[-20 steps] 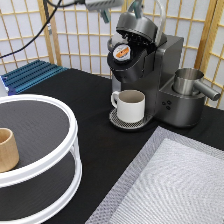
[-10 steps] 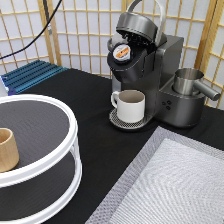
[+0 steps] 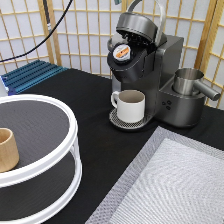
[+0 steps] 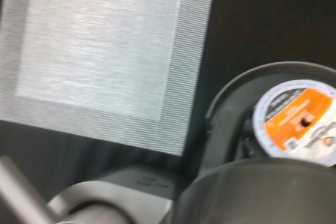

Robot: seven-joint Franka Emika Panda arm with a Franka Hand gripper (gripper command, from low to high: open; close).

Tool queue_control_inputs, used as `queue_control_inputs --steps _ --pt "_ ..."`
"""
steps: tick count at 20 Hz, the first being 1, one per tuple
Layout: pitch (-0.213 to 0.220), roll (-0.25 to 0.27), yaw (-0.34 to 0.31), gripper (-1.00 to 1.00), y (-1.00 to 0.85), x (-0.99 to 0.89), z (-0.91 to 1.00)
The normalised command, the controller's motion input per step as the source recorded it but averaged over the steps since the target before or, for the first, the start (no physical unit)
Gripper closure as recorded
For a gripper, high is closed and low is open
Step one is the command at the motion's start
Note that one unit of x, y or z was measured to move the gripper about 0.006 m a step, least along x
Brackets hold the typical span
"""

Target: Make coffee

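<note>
— Orange-and-white foil faces up: we see the coffee pod (image 3: pixel 121 52) seated in the open brew chamber of the coffee machine (image 3: pixel 150 75), lid raised above it.

— And the claw? We find none of it in the exterior view, so we cannot tell how its fingers stand.

— From the wrist view we look down on the pod (image 4: pixel 300 122). Below, the white mug (image 3: pixel 130 105) stands on the drip tray, on the black worktop (image 3: pixel 90 130).

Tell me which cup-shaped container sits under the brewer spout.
The white handled ceramic mug, on the dark coffee machine's drip tray; the tan wooden cup sits on the white tiered stand.
</note>
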Motion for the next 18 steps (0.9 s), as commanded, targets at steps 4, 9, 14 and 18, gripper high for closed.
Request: queue_control_inputs --steps 4,9,14,18 --pt "0.168 -0.140 -0.013 -1.00 0.18 0.35 0.00" --pt "0.140 -0.127 -0.003 -1.00 0.06 0.48 0.08" --pt "0.173 -0.078 0.000 -1.00 -0.03 0.58 0.08" --pt "0.182 0.001 0.000 -1.00 -0.36 0.42 0.00"
